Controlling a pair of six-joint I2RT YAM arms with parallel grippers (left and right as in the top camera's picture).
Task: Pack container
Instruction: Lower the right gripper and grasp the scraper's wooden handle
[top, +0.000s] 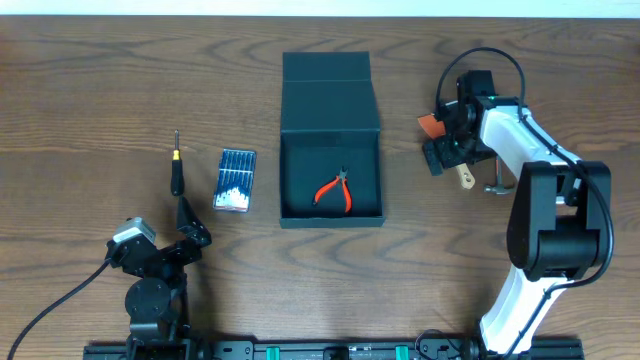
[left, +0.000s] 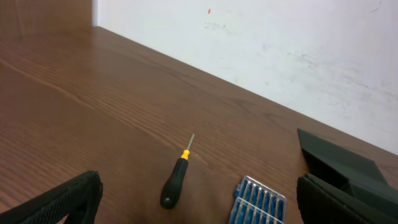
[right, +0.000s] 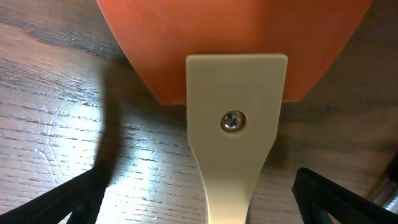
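Progress: early; red pliers in container, lid flapped open; screwdriver, blue bit case and scraper not yet packed.
Container position: table centre, between the arms.
Right gripper: fingers spread, straddling scraper's cream handle, no clamp visible.
Left gripper: spread wide, empty, near screwdriver.
Container vs right gripper: to its left, near, apart.
Container vs left gripper: to its right, well apart.
Unclear: small metal item beside scraper, possibly another tool.

Overhead looks straight down at table; L wrist low, shares screwdriver; R wrist tight on scraper.
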